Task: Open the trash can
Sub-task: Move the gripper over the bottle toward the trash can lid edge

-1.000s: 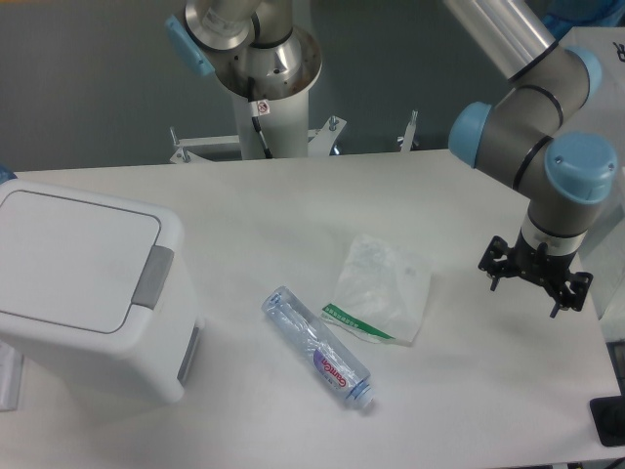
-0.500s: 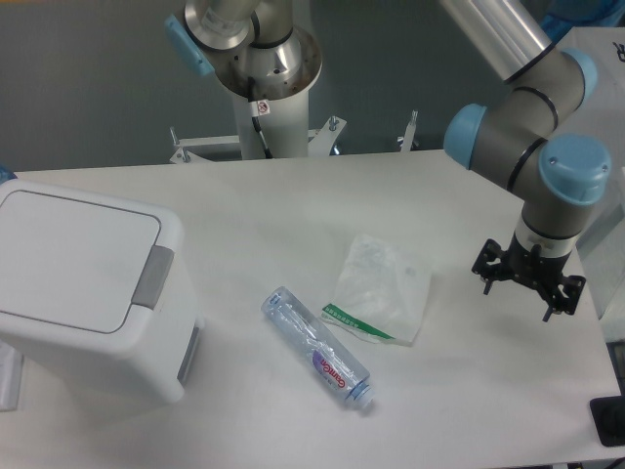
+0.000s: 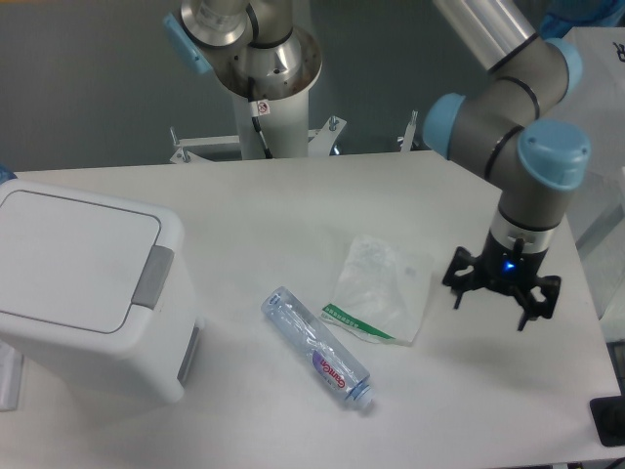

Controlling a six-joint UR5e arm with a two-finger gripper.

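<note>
The trash can (image 3: 83, 283) is a boxy white bin at the table's left, its flat lid shut and a grey push tab (image 3: 150, 276) on its right edge. My gripper (image 3: 491, 307) hangs over the right side of the table, far from the bin. Its black fingers are spread apart with nothing between them, so it is open. It sits just right of the plastic bag.
A crumpled clear plastic bottle (image 3: 318, 349) with a blue cap lies in the middle of the table. A clear plastic bag (image 3: 380, 287) with a green strip lies right of it. The arm's base column (image 3: 262, 88) stands at the back.
My gripper has moved left and slightly down, toward the plastic bag. The bin, bottle and bag have stayed put.
</note>
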